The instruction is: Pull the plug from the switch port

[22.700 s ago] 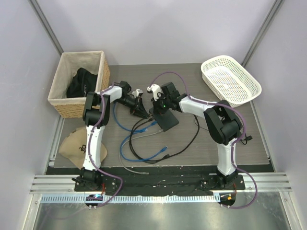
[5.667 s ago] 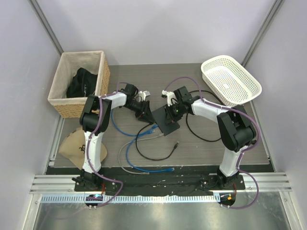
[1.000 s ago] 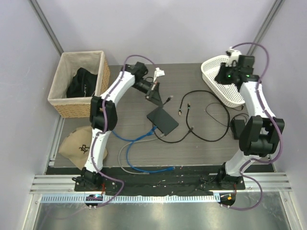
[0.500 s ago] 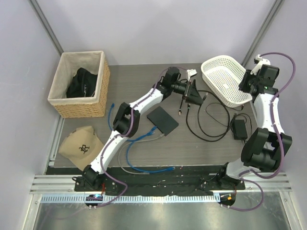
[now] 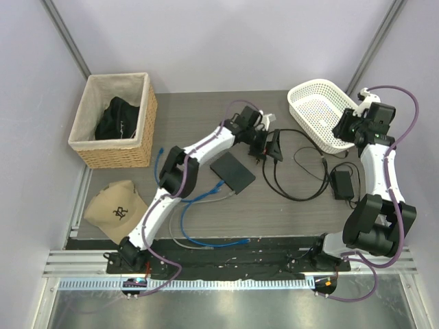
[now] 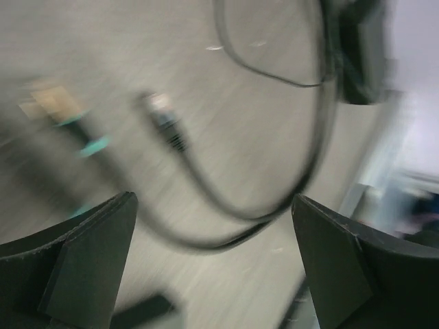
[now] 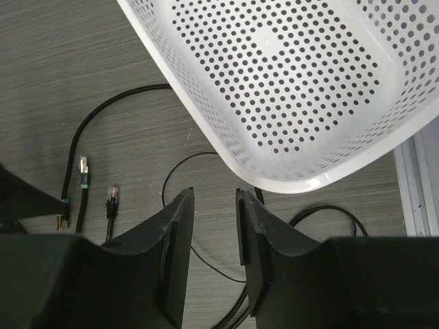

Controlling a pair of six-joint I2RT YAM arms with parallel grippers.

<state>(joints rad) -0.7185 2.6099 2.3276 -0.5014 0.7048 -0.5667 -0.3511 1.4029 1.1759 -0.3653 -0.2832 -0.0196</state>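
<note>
While the left gripper (image 5: 271, 147) hangs right of table centre, fingers spread wide and empty, a black cable's plug (image 7: 111, 194) lies loose near it. Switch (image 5: 232, 172) flat near table centre; ports too small to make out. Right gripper (image 7: 211, 200) narrowly parted, holding nothing, beside white basket (image 7: 188, 96) at far-right corner.

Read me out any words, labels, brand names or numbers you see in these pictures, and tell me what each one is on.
No text can be read for sure.
On the tan cap: a dark emblem on its front, too small to read.
On the flat black box: no label shows.
On the power brick: no label shows.
The left wrist view is too blurred to read anything.
</note>
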